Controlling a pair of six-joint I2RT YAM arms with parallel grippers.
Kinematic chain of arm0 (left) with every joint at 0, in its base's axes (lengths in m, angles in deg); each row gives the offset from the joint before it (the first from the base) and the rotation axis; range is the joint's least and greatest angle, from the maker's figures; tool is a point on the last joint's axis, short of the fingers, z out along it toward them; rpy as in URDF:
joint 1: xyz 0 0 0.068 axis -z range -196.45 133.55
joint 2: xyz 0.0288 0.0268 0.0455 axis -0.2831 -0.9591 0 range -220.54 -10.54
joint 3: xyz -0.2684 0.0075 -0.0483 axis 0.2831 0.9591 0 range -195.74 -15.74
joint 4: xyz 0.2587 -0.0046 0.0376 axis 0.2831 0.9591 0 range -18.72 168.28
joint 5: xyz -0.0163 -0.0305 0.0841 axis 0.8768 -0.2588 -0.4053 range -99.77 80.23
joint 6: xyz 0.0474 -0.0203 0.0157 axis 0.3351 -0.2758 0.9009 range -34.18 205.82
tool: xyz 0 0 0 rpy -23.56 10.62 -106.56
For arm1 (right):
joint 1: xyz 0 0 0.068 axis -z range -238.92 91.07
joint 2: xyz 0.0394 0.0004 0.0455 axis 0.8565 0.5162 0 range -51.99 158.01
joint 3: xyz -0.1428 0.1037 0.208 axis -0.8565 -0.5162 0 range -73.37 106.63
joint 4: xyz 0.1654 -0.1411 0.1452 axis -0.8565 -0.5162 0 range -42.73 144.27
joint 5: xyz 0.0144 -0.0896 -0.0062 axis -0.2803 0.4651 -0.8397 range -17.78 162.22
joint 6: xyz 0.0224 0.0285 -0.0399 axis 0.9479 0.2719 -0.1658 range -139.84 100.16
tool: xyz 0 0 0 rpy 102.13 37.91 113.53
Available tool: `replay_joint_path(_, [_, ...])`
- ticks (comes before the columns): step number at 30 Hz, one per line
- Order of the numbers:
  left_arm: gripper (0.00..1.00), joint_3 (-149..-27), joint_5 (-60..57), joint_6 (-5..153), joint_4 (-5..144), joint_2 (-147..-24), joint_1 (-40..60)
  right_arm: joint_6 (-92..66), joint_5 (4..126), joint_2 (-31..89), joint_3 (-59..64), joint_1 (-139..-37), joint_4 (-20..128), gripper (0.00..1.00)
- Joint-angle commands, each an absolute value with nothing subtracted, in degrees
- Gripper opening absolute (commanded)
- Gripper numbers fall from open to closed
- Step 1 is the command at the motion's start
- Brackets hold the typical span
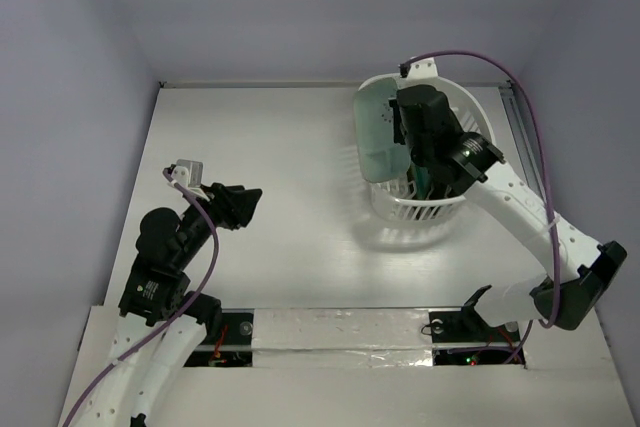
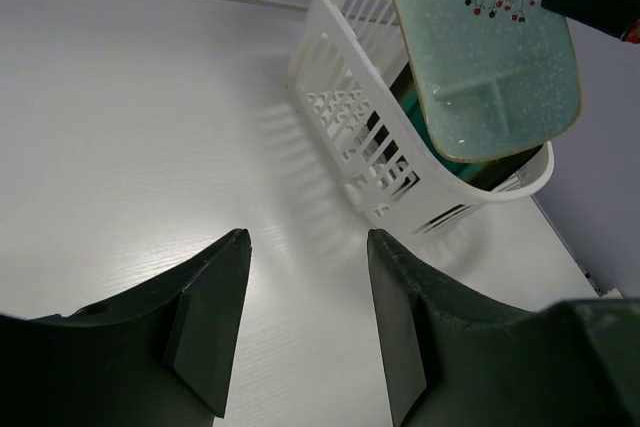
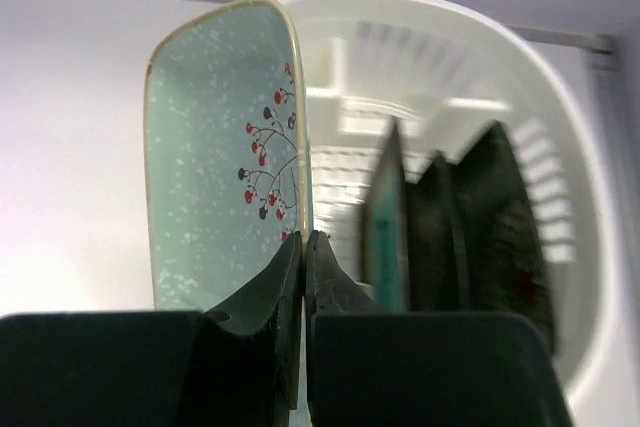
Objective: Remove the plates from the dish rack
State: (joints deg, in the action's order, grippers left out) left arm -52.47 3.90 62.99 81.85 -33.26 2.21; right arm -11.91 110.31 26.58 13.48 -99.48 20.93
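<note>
Pinching the mint-green plate (image 3: 215, 157), your right claw (image 3: 303, 239) is holding it seemingly clear above the dish rack (image 2: 345, 132); you're needing the table (image 2: 130, 127) next. Left claw (image 2: 307, 237) is hanging released.

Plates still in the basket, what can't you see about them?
- Right wrist view: the remaining plates are blurred; patterns unreadable.
- Top view: the right arm covers the dish rack inside.
- Left wrist view: the mint plate mostly hides them; its top is cut off.
</note>
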Motion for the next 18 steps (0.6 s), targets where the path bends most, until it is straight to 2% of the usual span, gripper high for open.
replay_joint_path(1, [0.47,-52.39,3.24,62.79,80.07,-32.95,2.45,-5.61,100.73,24.83,17.25,-100.23,34.49,0.0])
replay_joint_path(8, [0.48,-52.91,1.57,62.53,81.04,-32.78,2.45,3.09,89.11,29.39,15.93,-100.76,44.68,0.0])
replay_joint_path(18, [0.44,-54.32,-2.74,62.44,82.97,-31.63,2.45,12.5,79.87,48.37,20.49,-103.93,59.35,0.0])
